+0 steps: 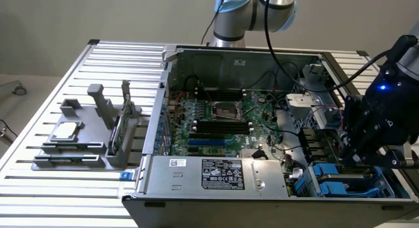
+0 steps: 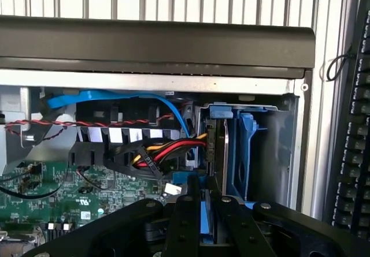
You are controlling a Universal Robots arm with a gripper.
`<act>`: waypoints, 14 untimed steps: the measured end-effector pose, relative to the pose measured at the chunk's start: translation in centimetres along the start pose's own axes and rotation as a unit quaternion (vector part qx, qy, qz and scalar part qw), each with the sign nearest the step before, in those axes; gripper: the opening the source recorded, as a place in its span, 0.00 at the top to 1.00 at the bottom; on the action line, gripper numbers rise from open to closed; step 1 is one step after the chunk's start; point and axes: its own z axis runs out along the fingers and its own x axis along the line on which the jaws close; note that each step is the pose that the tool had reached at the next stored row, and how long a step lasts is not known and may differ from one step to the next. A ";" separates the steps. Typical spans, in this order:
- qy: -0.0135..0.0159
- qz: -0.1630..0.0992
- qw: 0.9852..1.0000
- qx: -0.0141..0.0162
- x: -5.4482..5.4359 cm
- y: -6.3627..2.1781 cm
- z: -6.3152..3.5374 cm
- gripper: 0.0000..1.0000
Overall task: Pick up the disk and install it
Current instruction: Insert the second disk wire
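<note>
A silver slatted metal table (image 1: 78, 61) is carrying an open black computer case (image 1: 262, 208). A grey plastic parts holder (image 1: 85, 144) is sitting on the exterior view's left, just beside the case.

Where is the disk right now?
The disk sits edge-on between the claw fingers, over the blue drive bay at the exterior view's lower right.

Plain beige wall (image 1: 98, 17), ribbed slatted metal table (image 1: 59, 189), pale floor at the exterior view's left (image 1: 19, 105)
</note>
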 end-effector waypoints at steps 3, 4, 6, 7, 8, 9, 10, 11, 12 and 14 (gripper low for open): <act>0.000 0.003 1.000 0.000 -0.1 0.04 0.12 0.84; 0.000 0.003 1.000 0.000 -0.2 0.05 0.15 0.84; 0.000 0.005 1.000 0.000 -0.2 0.08 0.22 0.84; 0.000 0.006 1.000 0.000 -0.2 0.10 0.26 0.84; 0.000 0.007 1.000 0.000 -0.3 0.12 0.30 0.84; 0.000 0.008 1.000 0.000 -0.3 0.13 0.33 0.84; 0.000 0.008 1.000 0.000 -0.3 0.16 0.37 0.84; 0.000 0.009 1.000 0.000 -0.3 0.17 0.41 0.84; 0.000 0.009 1.000 0.000 -0.3 0.19 0.44 0.84; 0.000 0.010 1.000 0.000 -0.3 0.20 0.53 0.84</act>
